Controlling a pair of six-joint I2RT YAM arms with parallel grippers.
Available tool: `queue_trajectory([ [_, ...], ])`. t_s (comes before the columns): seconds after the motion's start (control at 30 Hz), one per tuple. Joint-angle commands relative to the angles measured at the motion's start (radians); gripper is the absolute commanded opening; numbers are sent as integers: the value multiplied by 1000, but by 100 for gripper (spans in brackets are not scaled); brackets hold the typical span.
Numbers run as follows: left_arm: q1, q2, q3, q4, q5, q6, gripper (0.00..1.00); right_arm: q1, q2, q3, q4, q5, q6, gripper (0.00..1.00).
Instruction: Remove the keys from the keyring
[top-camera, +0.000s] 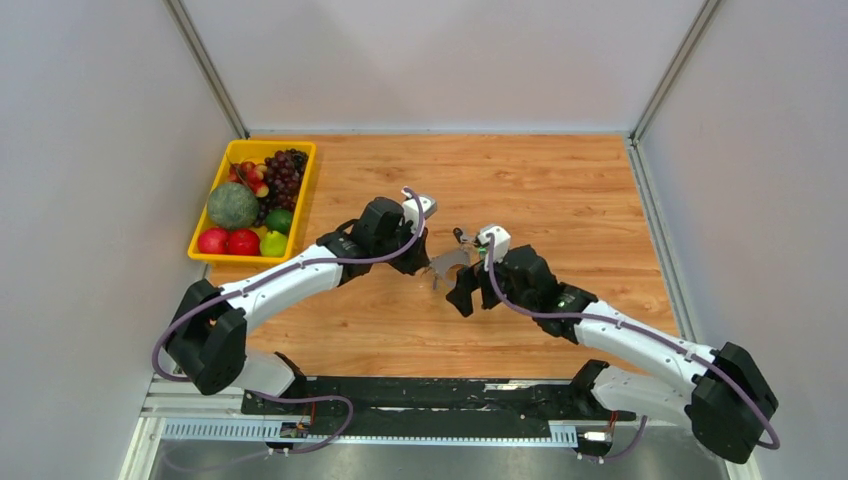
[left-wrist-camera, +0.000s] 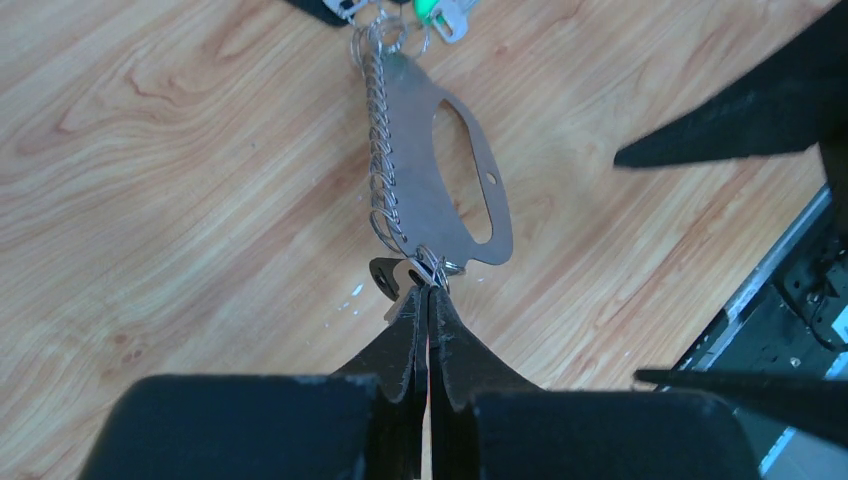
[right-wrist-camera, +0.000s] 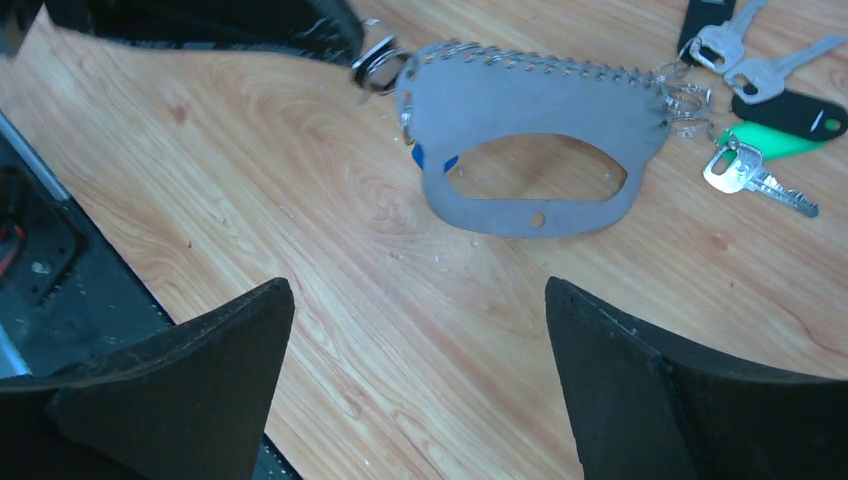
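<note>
The keyring (left-wrist-camera: 415, 170) is a flat grey metal plate with an oval cut-out and a row of wire rings along one edge. It is lifted and tilted over the wood table. My left gripper (left-wrist-camera: 428, 292) is shut on a small silver and black key (left-wrist-camera: 392, 278) with split rings at the plate's near end. Several keys (right-wrist-camera: 765, 150) with green and black heads lie on the table at the plate's far end. My right gripper (right-wrist-camera: 418, 290) is open and empty, just short of the keyring (right-wrist-camera: 520, 100). In the top view the keyring (top-camera: 452, 262) hangs between the left gripper (top-camera: 428, 268) and the right gripper (top-camera: 466, 292).
A yellow tray (top-camera: 302, 190) of fruit stands at the back left of the wooden table (top-camera: 540, 190). Grey walls close in the table at the back and both sides. The black rail with the arm bases runs along the near edge.
</note>
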Motion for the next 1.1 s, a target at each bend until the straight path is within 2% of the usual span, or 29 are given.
queue_trajectory([
  [0.0,-5,-47,78,-41,9,-29,0,146,-16,-7,65,276,-98,98],
  [0.13,-5,-58,85,-46,9,-36,0,263,55,-25,155,514,-152,96],
  [0.23,-5,-57,90,-47,13,-41,0,319,136,-16,212,631,-193,93],
  [0.43,-5,-69,89,-51,15,-46,0,355,258,11,292,740,-249,89],
  [0.63,-5,-77,87,-51,19,-46,0,361,322,13,381,777,-280,73],
  [0.73,-5,-78,86,-50,25,-44,0,363,352,10,442,753,-344,63],
  [0.83,-5,-78,92,-53,30,-40,0,366,379,11,493,734,-400,48],
  [0.9,-5,-80,96,-56,33,-39,0,369,386,9,522,718,-430,29],
  [0.97,-5,-84,97,-58,32,-37,0,371,378,1,544,720,-438,3],
  [1.0,-5,-87,97,-60,27,-36,0,371,367,-5,550,720,-438,0],
  [1.07,-5,-98,97,-68,10,-35,0,371,332,-21,555,695,-440,0],
])
